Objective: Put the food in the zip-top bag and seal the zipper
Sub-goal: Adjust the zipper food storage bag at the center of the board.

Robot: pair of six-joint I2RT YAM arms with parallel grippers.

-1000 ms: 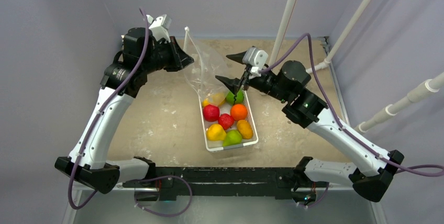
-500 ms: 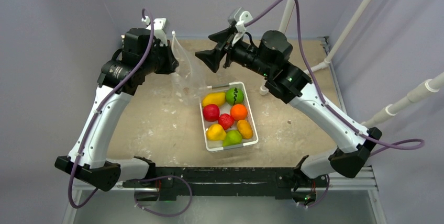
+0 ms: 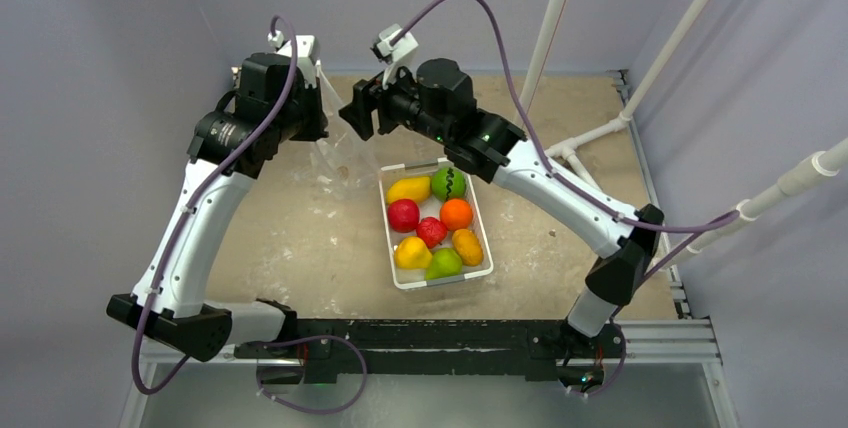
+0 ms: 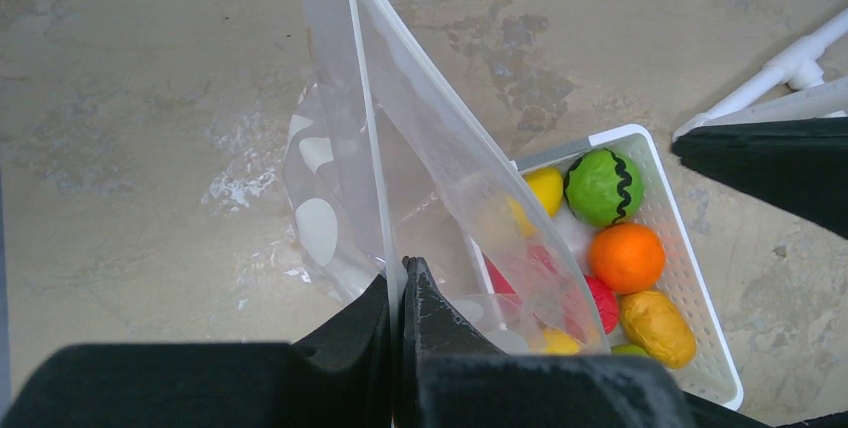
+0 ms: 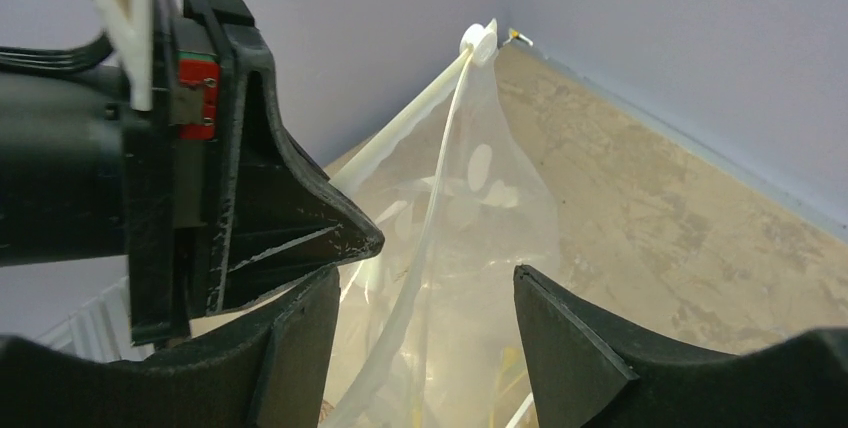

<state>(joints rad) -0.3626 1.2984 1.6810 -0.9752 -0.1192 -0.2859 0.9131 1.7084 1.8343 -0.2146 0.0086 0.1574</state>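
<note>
The clear zip-top bag hangs from my left gripper, which is shut on one side of the zipper. The bag's mouth gapes open, and its bottom hangs above the table left of the white tray. The food, several yellow, green, red and orange toy fruits, lies in the tray; it also shows in the left wrist view. My right gripper is open and empty beside the left one. In the right wrist view its jaws straddle the zipper strip without touching it.
The tray sits mid-table, just right of the bag. White pipes rise at the back right and one lies on the table. Purple walls close in the back and both sides.
My right arm swung from above the tray's far end to the back left, up to the bag's mouth, still open. My left gripper drew the bag a little left, off the tray.
</note>
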